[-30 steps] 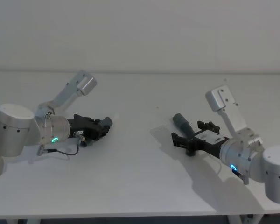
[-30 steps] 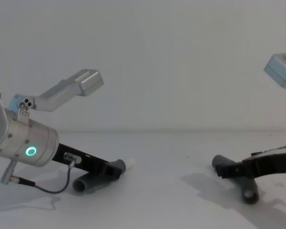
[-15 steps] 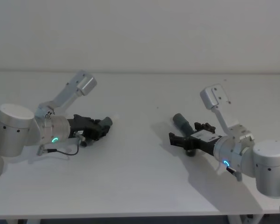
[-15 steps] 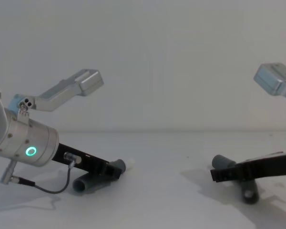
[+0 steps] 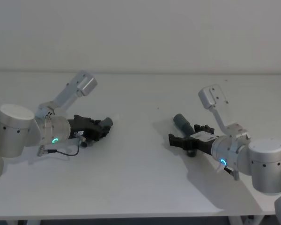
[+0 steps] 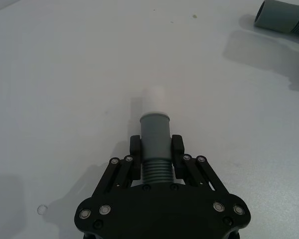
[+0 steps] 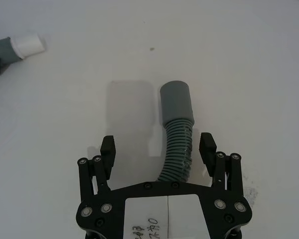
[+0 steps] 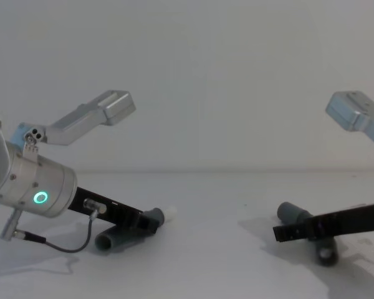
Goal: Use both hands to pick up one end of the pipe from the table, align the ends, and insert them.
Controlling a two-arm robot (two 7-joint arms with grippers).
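One pinch, one open straddle

Left gripper (image 6: 156,149) pinches the white-tipped pipe piece (image 6: 155,130) on its collar, toward the table's (image 5: 140,178) left edge. Right gripper (image 7: 158,145), spread wide, straddles the plain grey piece (image 7: 177,107) at its ribbed section toward the right edge, not touching.

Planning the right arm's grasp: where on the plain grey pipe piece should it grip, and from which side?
Grip the ribbed section just behind the smooth collar, coming from the piece's rear end along its length, as the open right gripper straddles it. That likely leaves the collar free ahead for insertion.
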